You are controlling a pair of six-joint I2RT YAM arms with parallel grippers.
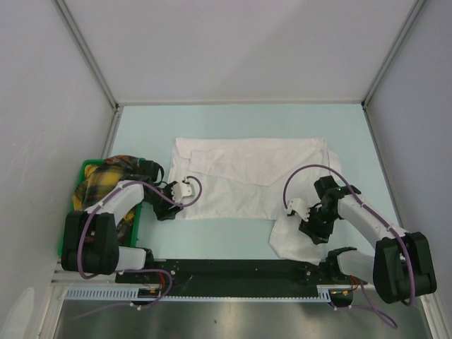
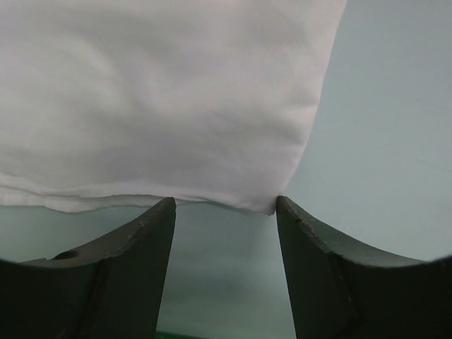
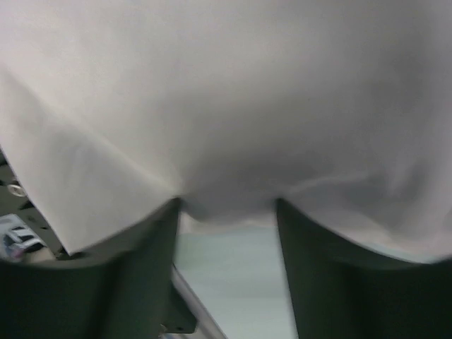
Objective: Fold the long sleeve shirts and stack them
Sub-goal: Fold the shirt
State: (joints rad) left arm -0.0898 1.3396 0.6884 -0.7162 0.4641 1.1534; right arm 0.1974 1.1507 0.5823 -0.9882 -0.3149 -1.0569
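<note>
One white long sleeve shirt (image 1: 251, 176) lies spread and partly folded in the middle of the pale green table, and a loose flap of it (image 1: 291, 240) trails toward the near right. My left gripper (image 1: 185, 189) is at the shirt's near left corner. In the left wrist view the gripper (image 2: 224, 201) is open, the cloth edge (image 2: 162, 106) just reaches its fingertips, and only table shows in the gap. My right gripper (image 1: 296, 210) is over the trailing flap. There the white cloth (image 3: 233, 99) lies beneath the tips of the right gripper (image 3: 227, 205), whose jaws stand apart.
A green basket (image 1: 86, 166) at the left table edge holds a yellow and dark plaid cloth (image 1: 106, 180). Grey walls close in the table at the back and both sides. The arms' black base rail (image 1: 233, 272) runs along the near edge.
</note>
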